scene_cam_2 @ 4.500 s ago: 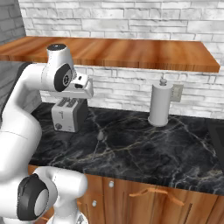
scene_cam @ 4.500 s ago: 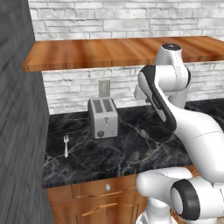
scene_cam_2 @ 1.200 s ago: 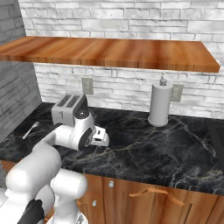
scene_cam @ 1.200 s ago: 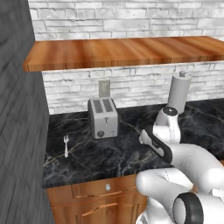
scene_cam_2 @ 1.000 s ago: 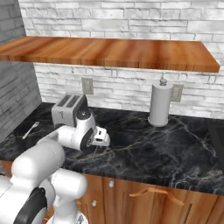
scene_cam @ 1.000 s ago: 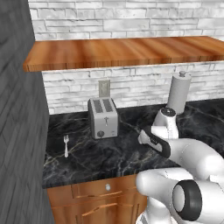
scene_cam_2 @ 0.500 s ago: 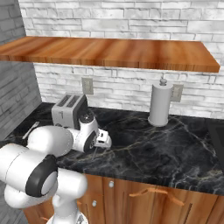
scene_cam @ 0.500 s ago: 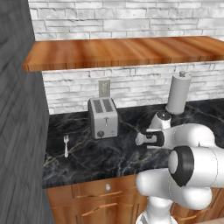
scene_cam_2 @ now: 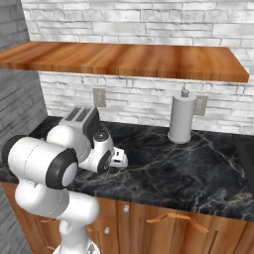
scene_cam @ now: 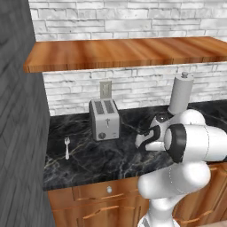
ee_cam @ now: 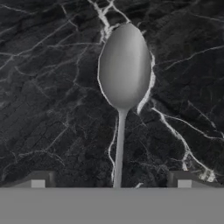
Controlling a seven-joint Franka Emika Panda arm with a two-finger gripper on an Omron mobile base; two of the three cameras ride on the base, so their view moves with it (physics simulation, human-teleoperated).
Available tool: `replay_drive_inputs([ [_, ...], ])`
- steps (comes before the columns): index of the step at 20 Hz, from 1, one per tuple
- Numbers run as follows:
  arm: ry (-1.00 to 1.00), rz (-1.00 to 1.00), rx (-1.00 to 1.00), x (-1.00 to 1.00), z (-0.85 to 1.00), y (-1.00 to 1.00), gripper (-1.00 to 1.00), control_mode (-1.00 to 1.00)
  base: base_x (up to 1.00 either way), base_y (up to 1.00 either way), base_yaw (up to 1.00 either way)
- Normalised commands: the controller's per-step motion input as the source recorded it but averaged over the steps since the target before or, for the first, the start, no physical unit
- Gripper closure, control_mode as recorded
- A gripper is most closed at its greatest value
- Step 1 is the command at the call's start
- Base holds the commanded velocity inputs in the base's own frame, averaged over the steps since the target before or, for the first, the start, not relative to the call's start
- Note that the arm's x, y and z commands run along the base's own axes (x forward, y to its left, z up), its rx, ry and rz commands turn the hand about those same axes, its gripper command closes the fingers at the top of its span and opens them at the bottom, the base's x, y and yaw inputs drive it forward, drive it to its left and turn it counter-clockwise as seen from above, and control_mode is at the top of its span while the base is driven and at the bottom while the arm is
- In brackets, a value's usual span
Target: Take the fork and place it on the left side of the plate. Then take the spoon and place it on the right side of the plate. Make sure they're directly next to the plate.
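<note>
The arm (scene_cam: 186,146) at the lower right of the left base view is built of glossy white, rounded shells, bulbous at the joints. A black ring band (scene_cam: 175,142) circles one fat joint there; in the right base view a matching dark band (scene_cam_2: 58,173) sits at lower left. The hand (scene_cam_2: 115,158) is small, white and blocky with dark trim. Two small dark square finger tips (ee_cam: 40,180) show pale patches.
</note>
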Motion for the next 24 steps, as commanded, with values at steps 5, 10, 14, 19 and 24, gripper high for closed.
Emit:
replay_drive_inputs([
  [5, 0.0, 0.0, 0.0, 0.31, -0.34, 0.0, -1.0, -1.0, 0.0, 0.0, 0.0],
  [10, 0.0, 0.0, 0.0, 0.24, -0.38, 0.0, 1.0, -1.0, 0.0, 0.0, 0.0],
  [14, 0.0, -0.02, 0.0, 0.0, -0.54, 0.0, 1.0, -1.0, 0.0, 0.0, 0.0],
  [19, 0.0, -0.08, 0.0, 0.0, -0.55, 0.0, 1.0, -1.0, 0.0, 0.0, 0.0],
  [24, -0.06, -0.19, 0.0, -0.13, -0.12, 0.0, 1.0, -1.0, 0.0, 0.0, 0.0],
])
